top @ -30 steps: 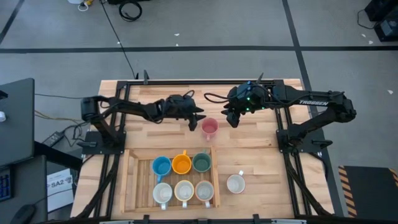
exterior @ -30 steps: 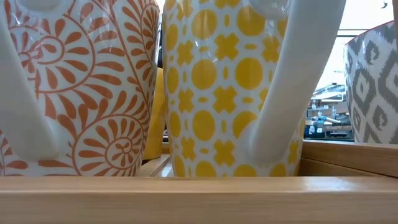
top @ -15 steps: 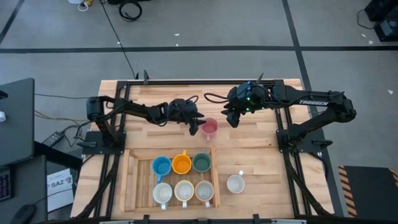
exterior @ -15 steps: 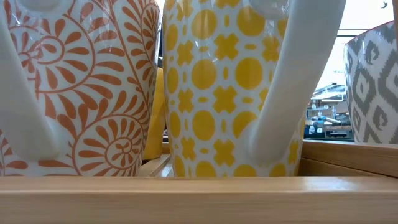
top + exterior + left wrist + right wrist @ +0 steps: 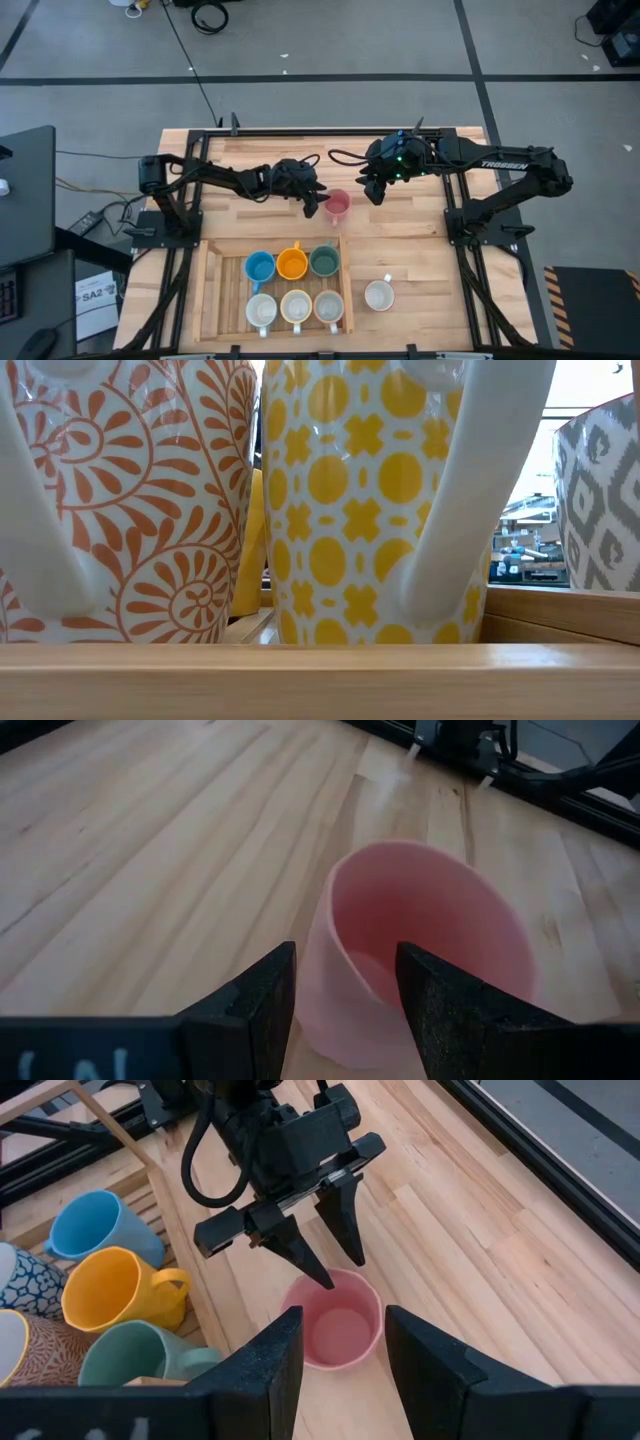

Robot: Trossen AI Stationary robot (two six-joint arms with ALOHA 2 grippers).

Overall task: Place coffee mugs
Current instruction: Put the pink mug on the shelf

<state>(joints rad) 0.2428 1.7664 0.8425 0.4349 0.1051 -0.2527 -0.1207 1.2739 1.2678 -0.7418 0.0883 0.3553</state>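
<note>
The pink mug (image 5: 337, 207) stands upright on its base on the bare wood, just beyond the tray's far rail. My left gripper (image 5: 320, 203) is open at the mug's left rim. In the left wrist view (image 5: 345, 960) one finger hangs over the mug's hollow and the other outside its wall, with a gap showing. My right gripper (image 5: 374, 195) is open, hovering just right of the pink mug (image 5: 335, 1322). Blue (image 5: 260, 267), orange (image 5: 292, 264) and dark green (image 5: 324, 261) mugs and three pale ones stand in the tray. One white mug (image 5: 379, 295) stands right of it.
The wooden slatted tray (image 5: 205, 290) fills the near middle of the table. The low view is filled by patterned mugs (image 5: 350, 500) behind the tray's rail (image 5: 320, 680). Bare wood lies to the right of the tray and along the far edge.
My left gripper has moved a little toward the table's right and near edge, closing in on the pink mug until its fingers straddle the left wall. The mug and my right arm have kept still.
</note>
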